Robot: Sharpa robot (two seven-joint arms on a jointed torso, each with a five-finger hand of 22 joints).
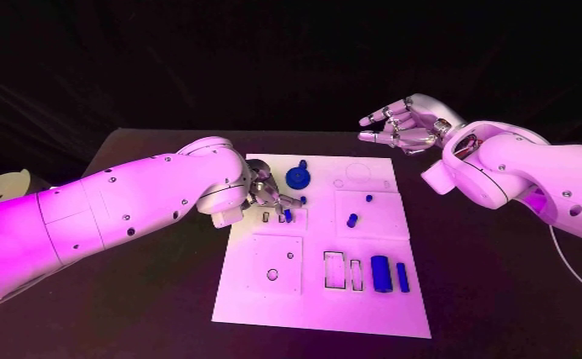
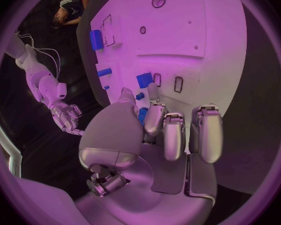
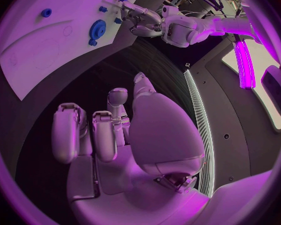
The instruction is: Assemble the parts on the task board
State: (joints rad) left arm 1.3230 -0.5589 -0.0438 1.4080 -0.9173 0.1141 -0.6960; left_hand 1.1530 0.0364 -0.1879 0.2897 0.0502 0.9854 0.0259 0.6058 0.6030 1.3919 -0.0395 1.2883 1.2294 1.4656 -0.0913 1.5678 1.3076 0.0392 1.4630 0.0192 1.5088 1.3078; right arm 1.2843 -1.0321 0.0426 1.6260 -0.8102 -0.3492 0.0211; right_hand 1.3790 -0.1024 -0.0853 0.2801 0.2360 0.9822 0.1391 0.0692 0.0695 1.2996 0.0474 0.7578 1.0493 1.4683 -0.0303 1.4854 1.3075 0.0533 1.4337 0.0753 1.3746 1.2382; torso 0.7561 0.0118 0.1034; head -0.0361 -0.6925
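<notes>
The white task board (image 1: 325, 292) lies in the middle of the black bench (image 1: 485, 292). The left hand (image 1: 267, 195) is down on the board's left side, beside the blue gear (image 1: 297, 177) that sits near the board's far edge. In the left wrist view its thumb and a finger are still apart, reaching for a small blue block on the board, while the other fingers hang curled beside it. The small blue block (image 2: 144, 80) sits just beyond the fingertips, next to two narrow slots. Out toward the board's right side lie two blue bars (image 1: 388, 274) side by side, near a pair of rectangular cutouts, and a small blue peg (image 1: 351, 220) stands nearer the middle. The right hand (image 1: 406, 128) hovers in the air beyond the board's far right corner, fingers loosely curled and apart, holding nothing.
</notes>
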